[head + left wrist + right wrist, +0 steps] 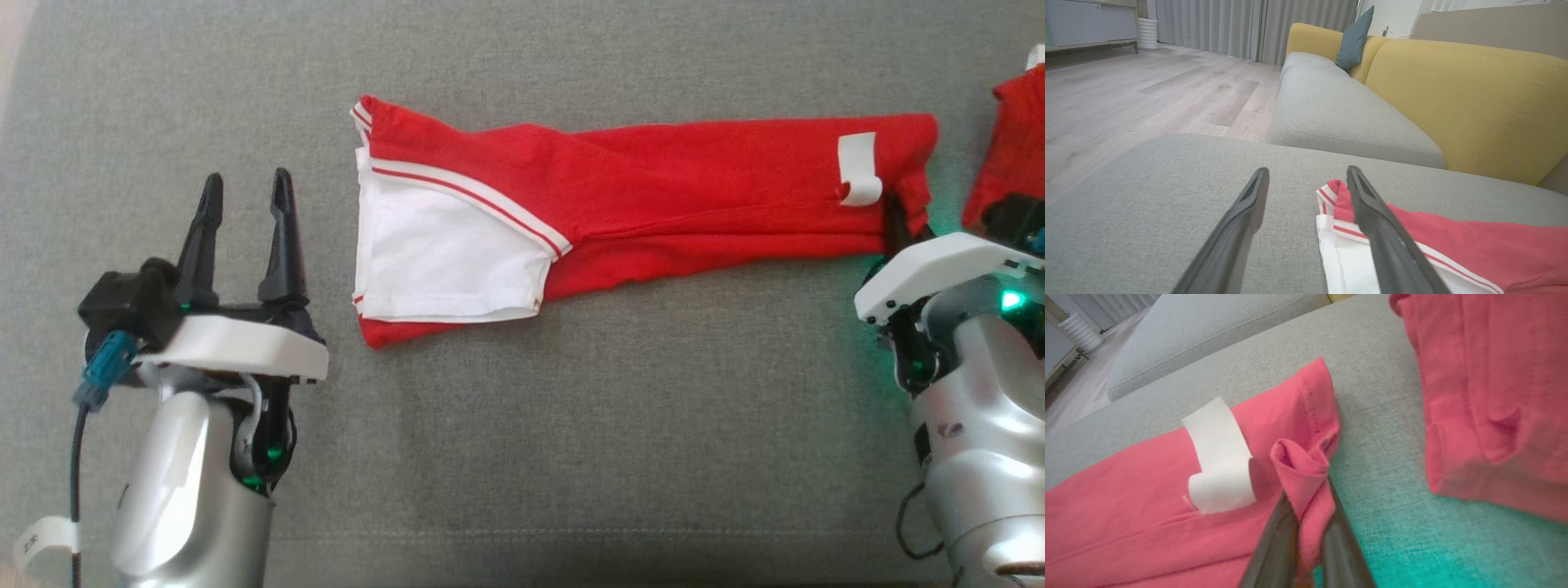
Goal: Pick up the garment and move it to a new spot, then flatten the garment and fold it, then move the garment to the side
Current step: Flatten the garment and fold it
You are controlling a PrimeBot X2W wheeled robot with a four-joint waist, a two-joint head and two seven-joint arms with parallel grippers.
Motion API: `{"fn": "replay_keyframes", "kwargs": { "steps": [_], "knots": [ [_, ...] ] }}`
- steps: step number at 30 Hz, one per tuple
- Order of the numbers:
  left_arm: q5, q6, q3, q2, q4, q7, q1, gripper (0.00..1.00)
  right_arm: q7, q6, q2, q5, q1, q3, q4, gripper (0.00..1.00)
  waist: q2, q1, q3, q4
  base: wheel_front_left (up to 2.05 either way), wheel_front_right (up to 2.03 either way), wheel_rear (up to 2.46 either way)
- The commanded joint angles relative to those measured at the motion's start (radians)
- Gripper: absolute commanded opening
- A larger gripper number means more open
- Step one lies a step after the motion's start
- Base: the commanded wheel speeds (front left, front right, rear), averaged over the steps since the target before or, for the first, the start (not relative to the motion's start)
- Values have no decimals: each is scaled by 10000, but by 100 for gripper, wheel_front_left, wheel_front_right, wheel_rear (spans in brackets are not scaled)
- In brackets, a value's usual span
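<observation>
Your right fingers (1274,547) pinch a thin hem fold of the garment (653,188); left fingers (282,237) gape empty. Lifted one-handed, the fold could slip or sag open.

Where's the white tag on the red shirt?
In the head view the white tag sits at the right end of the red garment, beside the right pincer pinching that edge.

The garment (653,188) is soft, matt red cloth with a smooth white label (857,167); the grey cushion (571,425) looks coarse-woven; the left forearm (188,498) shines glossy silver.
</observation>
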Motion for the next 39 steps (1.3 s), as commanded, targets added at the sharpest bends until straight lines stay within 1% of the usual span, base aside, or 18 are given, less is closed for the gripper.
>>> {"fn": "replay_keyframes", "kwargs": {
  "steps": [1, 7, 13, 16, 20, 24, 27, 28, 30, 34, 39],
  "knots": [
    [143, -84, 453, 78, -211, -51, -266, 100, -38, 65, 22, -125, -60, 101, -138, 0, 0, -1, -126, -75, 0, 0, 0],
    [266, -238, 688, -56, -148, -51, -209, 100, -405, 65, -410, -227, -189, -471, -408, 0, 0, -1, -419, -228, 0, 0, 0],
    [288, -328, 829, -153, -95, -51, -78, 100, -654, 65, -530, -312, -255, -928, -948, 0, 0, -1, -706, -303, 0, 0, 0],
    [298, -362, 867, -197, -80, -51, -1, 100, -620, 65, -371, -353, -286, -1009, -1423, 0, 0, -1, -848, -304, 0, 0, 0],
    [278, -385, 889, -238, -71, -51, 113, 100, -376, 65, 168, -400, -245, -691, -2302, 0, 0, -1, -1021, -224, 0, 0, 0],
    [238, -384, 890, -260, -75, -51, 230, 100, 6, 65, 735, -242, -103, -127, -3385, 0, 0, -1, -1192, -39, 0, 0, 0],
    [215, -374, 878, -268, -77, -51, 310, 100, 348, 65, 979, 54, 129, 501, -4169, 0, 0, -1, -1317, 163, 0, 0, 0],
    [196, -362, 860, -271, -87, -51, 372, 100, 550, 65, 1034, 348, 349, 1028, -4615, 0, 0, -1, -1379, 303, 0, 0, 0],
    [143, -339, 815, -273, -78, -51, 436, 100, 605, 65, 1044, 1111, 580, 1733, -4921, 0, 0, -1, -1438, 464, 0, 0, 0],
    [28, -304, 669, -275, -34, -51, 528, 100, 400, 65, 1048, 2131, 1006, 3183, -5023, 0, 0, -1, -1505, 775, 0, 0, 0],
    [-39, -245, 547, -276, -6, -51, 586, 100, -252, 65, 1050, 3081, 1096, 4647, -4433, 0, 0, -1, -1524, 1108, 0, 0, 0]
  ]
}}
